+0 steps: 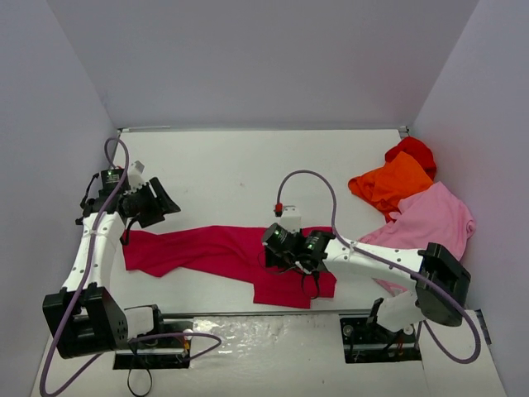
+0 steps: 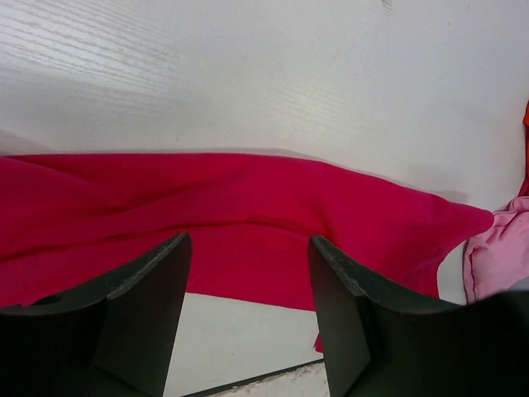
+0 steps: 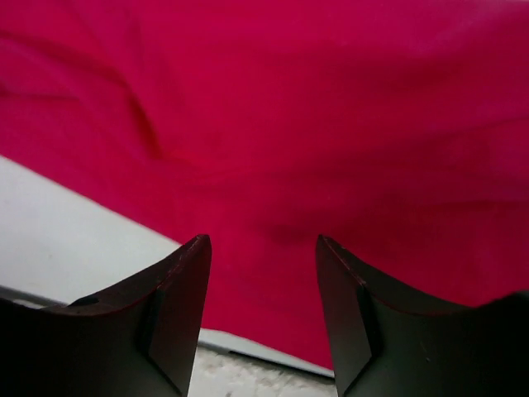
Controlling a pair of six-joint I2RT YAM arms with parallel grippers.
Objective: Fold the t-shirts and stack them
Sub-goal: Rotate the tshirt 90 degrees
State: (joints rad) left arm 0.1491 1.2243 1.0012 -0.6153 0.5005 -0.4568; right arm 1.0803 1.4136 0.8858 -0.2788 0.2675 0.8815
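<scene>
A crimson-magenta t-shirt [image 1: 215, 252] lies stretched out and rumpled across the near middle of the white table [image 1: 231, 174]. My left gripper [image 1: 165, 203] hovers open just beyond the shirt's left end. In the left wrist view that gripper [image 2: 248, 248] has nothing between its fingers, and the crimson cloth [image 2: 248, 207] is spread under and ahead of them. My right gripper [image 1: 271, 245] is over the shirt's right part. The right wrist view shows it [image 3: 263, 248] open and empty, close above the crimson cloth [image 3: 289, 124]. At the far right lie the orange [image 1: 388, 184], red [image 1: 413, 151] and light pink [image 1: 434, 217] t-shirts.
The pile of three shirts crowds the right wall. The light pink shirt [image 2: 500, 256] shows at the right edge of the left wrist view. The table's front edge [image 1: 248, 313] runs just below the crimson shirt. Grey walls close in the left, back and right sides.
</scene>
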